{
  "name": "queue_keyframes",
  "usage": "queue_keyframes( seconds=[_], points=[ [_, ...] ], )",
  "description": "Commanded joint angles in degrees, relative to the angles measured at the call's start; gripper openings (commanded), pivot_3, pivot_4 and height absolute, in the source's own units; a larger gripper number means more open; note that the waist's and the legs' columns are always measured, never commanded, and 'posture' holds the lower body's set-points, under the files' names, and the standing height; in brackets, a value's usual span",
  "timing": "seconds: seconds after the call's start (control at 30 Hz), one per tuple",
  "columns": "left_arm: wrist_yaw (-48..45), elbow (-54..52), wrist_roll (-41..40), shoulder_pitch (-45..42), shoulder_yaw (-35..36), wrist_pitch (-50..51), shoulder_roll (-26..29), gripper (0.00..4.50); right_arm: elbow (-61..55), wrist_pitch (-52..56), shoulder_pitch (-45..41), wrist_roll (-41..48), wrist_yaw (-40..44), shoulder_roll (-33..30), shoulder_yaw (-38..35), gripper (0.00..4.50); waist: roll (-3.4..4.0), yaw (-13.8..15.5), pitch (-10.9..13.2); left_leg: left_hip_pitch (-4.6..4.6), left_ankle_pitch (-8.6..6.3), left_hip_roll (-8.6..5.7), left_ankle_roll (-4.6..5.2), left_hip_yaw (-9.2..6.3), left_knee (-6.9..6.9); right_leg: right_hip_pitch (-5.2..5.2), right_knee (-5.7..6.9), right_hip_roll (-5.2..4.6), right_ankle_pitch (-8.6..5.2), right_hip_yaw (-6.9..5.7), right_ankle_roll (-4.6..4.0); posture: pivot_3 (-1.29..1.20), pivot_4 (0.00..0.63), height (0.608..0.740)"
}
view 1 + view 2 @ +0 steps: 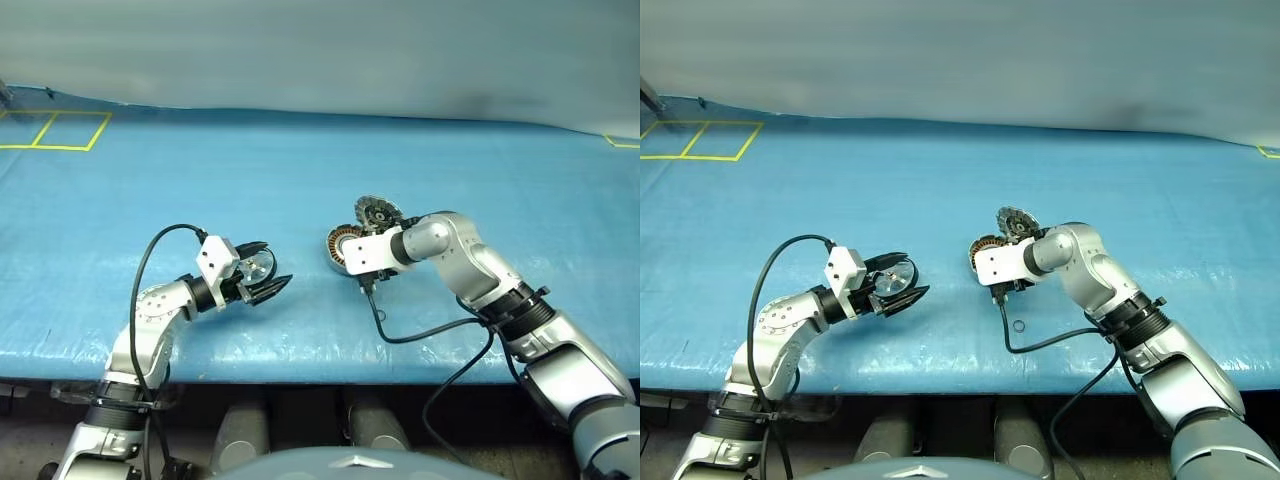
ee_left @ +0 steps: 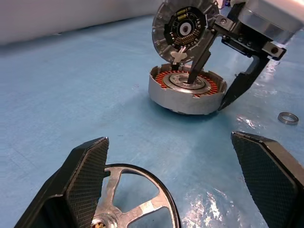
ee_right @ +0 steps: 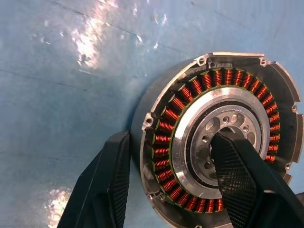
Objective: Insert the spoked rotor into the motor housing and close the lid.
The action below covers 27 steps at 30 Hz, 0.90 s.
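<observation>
A: Writing anywhere? Labels, brand marks?

B: None that can be read. The lid's [image 2: 184,29] dark inner face carries small printed-circuit detail, too fine to make out.

A: Surface, then.

B: A table [image 1: 300,190] covered in glossy blue sheeting with light glare on it. Yellow tape outlines two boxes [image 1: 58,130] far off to the left of the motor housing [image 2: 187,90], at the table's back edge. Behind the table runs a plain pale wall [image 1: 320,50].

A: And the housing itself?

B: It sits upright on the sheet near the table's middle, copper windings showing, lid standing open at its far rim. The right gripper [image 3: 173,183] straddles the housing's wall: one of its fingers [image 3: 237,175] is down in the central bore, the other outside against the rim, about half open across that wall.

A: The rotor?

B: The spoked rotor [image 2: 128,204] is left of the housing, well apart from it, between the fingers of the left gripper [image 2: 175,185], which stand wide; the rim lies against one of them. A tiny dark ring [image 2: 288,118] lies on the sheet just right of the housing.
</observation>
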Motion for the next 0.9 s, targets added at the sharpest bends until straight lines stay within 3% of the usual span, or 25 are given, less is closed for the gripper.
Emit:
queue_keyframes(
  seconds=[0.03, 0.43, 0.67, 0.9],
  points=[
    [0.5, -3.5, -1.5, 0.2, 2.9, 0.8, 1.6, 4.5, -5.6, -2.9, 0.4, -2.5, 0.6, 0.3, 2.1, 2.2, 0.0, 0.0, 0.0, 0.0, 0.0, 0.0, 0.0, 0.0, 0.0, 0.0, 0.01, 0.0, -0.04, -0.01, 0.05, 0.0, 0.15, 0.74],
    [1.6, -5.4, -1.9, 1.0, 4.1, 2.2, 2.3, 4.5, -8.0, -14.7, -2.4, -10.7, 3.7, 1.3, 8.2, 2.2, 0.0, 0.1, 0.0, 0.01, 0.01, 0.0, -0.01, 0.03, 0.05, 0.02, 0.01, -0.03, -0.22, -0.02, -0.03, 0.0, 0.15, 0.74],
    [2.3, -6.5, -1.8, 2.1, 3.4, 2.5, 1.4, 4.5, -11.3, -13.2, -0.3, -6.4, 9.3, 3.4, 7.7, 2.2, 0.0, 0.2, 0.0, 0.01, 0.0, 0.0, -0.02, -0.03, 0.01, 0.03, 0.01, -0.02, -0.05, -0.07, -0.18, 0.0, 0.15, 0.74],
    [2.4, -6.6, -1.8, 2.0, 3.0, 2.9, 1.3, 4.5, -9.1, -13.2, 0.8, -6.8, 8.9, 3.8, 7.4, 2.2, -0.01, 0.2, 0.0, 0.04, 0.0, 0.0, -0.02, -0.02, 0.09, 0.09, 0.01, -0.04, -0.16, -0.08, -0.29, 0.0, 0.15, 0.74]
  ],
)
